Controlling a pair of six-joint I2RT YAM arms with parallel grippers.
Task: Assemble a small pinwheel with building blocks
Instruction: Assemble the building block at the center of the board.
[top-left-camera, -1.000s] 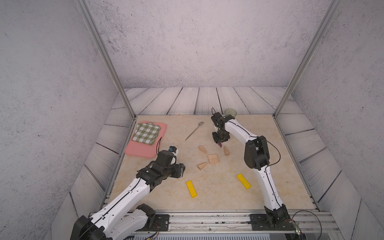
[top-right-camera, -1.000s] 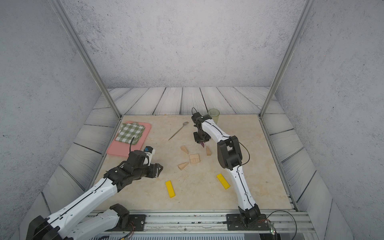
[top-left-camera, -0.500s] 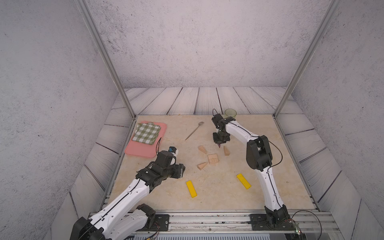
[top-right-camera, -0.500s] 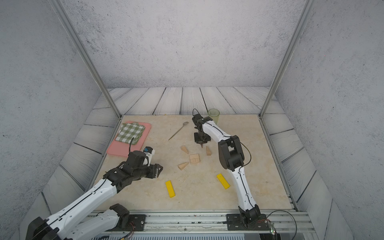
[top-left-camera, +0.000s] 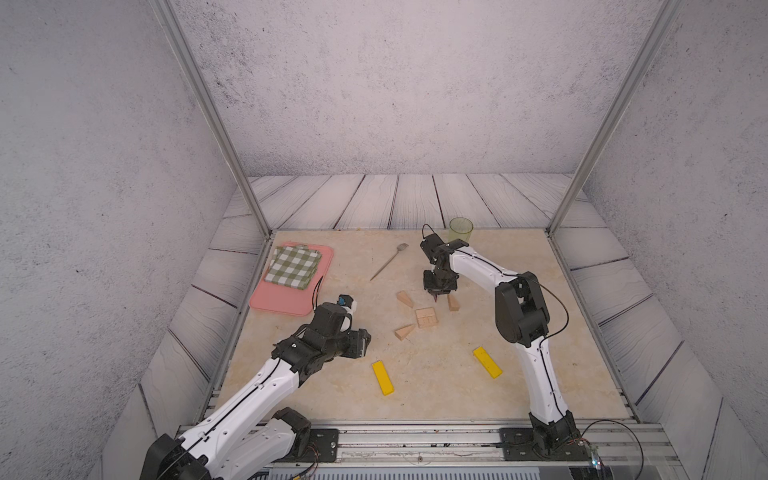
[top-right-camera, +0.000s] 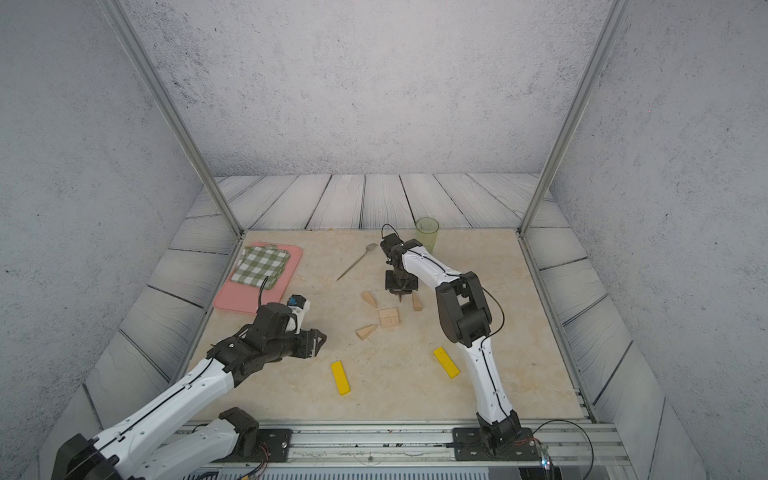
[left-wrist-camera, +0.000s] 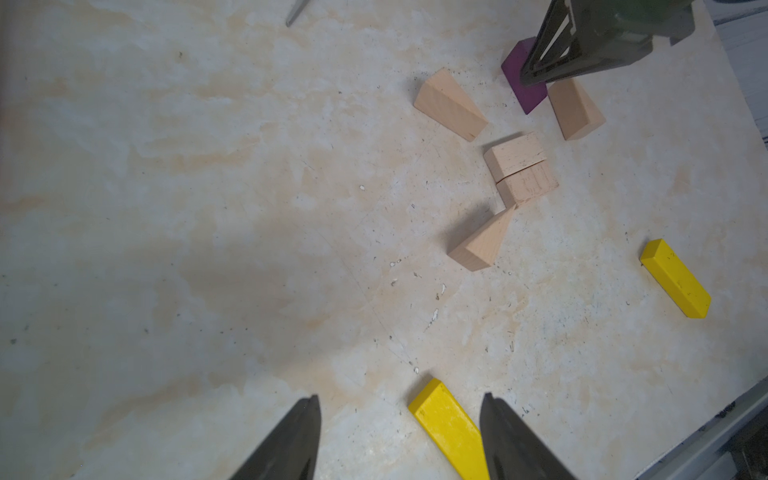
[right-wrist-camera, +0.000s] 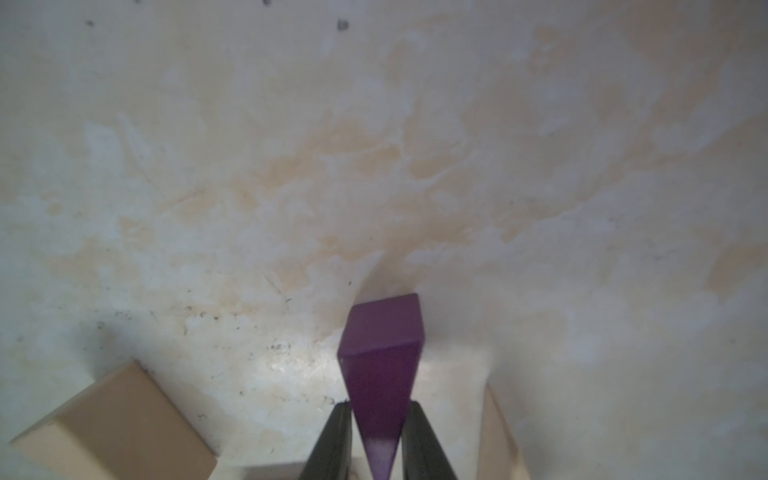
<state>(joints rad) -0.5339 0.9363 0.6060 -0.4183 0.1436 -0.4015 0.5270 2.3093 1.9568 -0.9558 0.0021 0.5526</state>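
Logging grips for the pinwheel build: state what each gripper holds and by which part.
Right gripper pinches the purple wedge by its narrow end. Left gripper is open, holding nothing.

Open tabletop (top-left-camera: 357, 291) between pink tray (top-left-camera: 282, 305) and wooden wedges (top-left-camera: 405, 298), also between the two yellow bars (top-left-camera: 383, 377). Tight around the paired wooden rectangles (top-left-camera: 426, 318): wedges close on three sides, right gripper (top-left-camera: 435, 296) on the purple wedge (left-wrist-camera: 523, 93) just beyond.

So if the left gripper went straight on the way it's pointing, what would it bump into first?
Probably the near flat yellow bar, lying between the left gripper's open jaws. Depth is unclear, so it might touch the beige tabletop beside it first.
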